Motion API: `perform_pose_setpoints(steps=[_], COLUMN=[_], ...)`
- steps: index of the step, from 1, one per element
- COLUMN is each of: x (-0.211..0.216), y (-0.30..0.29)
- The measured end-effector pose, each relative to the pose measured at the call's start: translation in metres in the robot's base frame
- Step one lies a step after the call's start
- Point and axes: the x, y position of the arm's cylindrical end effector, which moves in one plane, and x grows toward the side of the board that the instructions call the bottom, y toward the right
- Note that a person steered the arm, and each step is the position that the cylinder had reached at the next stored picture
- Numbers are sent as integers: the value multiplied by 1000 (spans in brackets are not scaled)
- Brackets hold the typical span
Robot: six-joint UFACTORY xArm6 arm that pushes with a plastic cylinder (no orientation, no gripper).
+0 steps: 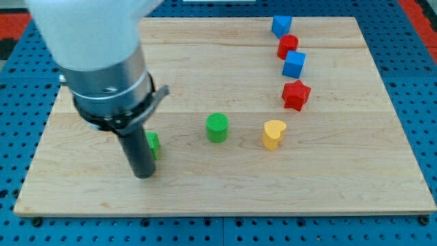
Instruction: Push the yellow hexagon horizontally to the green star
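Note:
My tip (144, 175) rests on the wooden board (225, 191) at the view's lower left. A green block (154, 145), largely hidden behind the rod, sits right against the rod's right side just above the tip; its shape cannot be made out. A yellow block (274, 134), which looks heart-shaped, lies far to the right of the tip. No yellow hexagon shows; the arm's body covers the board's upper left.
A green cylinder (217, 127) stands between the green block and the yellow block. At the upper right, a blue block (280, 26), a red block (287, 46), a blue cube (294, 64) and a red star (295, 94) form a column.

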Motion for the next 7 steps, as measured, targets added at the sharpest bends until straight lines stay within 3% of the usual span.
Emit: perform_pose_setpoints(steps=[2, 3, 4, 5, 6, 7], x=[-45, -24, -28, -67, -144, -157], y=[0, -3, -74, -159, -169, -113])
